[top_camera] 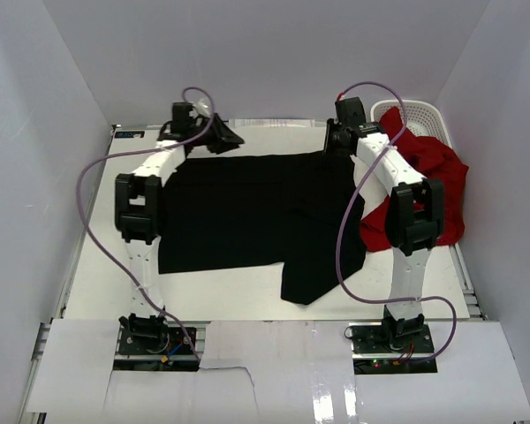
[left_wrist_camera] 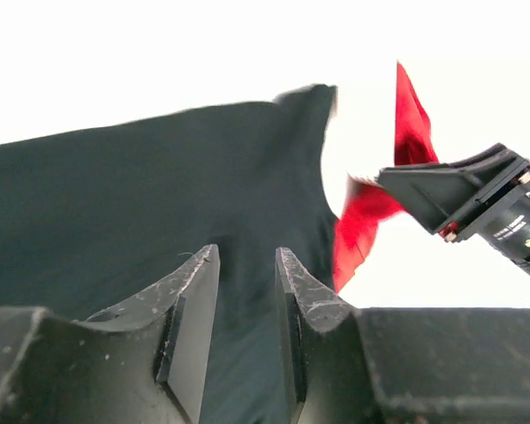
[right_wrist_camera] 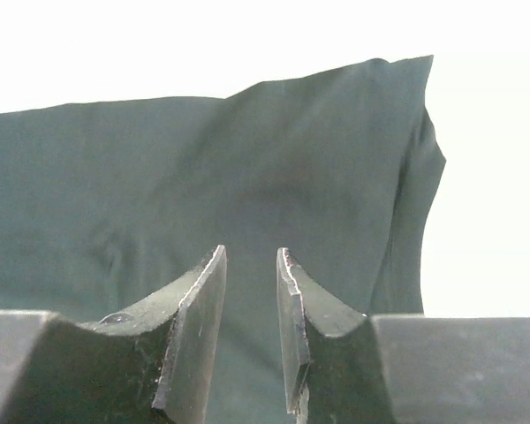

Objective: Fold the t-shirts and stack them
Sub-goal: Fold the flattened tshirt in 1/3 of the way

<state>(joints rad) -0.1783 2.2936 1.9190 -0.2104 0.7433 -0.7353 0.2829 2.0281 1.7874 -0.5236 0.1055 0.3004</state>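
The black t-shirt (top_camera: 247, 212) lies spread flat across the middle of the table, with a lower flap hanging toward the near right; no star mark shows. My left gripper (top_camera: 219, 134) hovers at the shirt's far left edge, jaws apart and holding nothing. My right gripper (top_camera: 336, 141) is at the far right edge, also open and empty. The black cloth fills the left wrist view (left_wrist_camera: 115, 194) behind the gripper (left_wrist_camera: 247, 252), and the right wrist view (right_wrist_camera: 203, 168) behind the gripper (right_wrist_camera: 250, 252). The red t-shirt (top_camera: 433, 172) lies crumpled at the right; it also shows in the left wrist view (left_wrist_camera: 411, 124).
A white lattice basket (top_camera: 424, 113) stands at the far right corner, partly under the red cloth. White walls enclose the table on three sides. Purple cables loop from both arms. The right arm's upright link stands in front of the red shirt.
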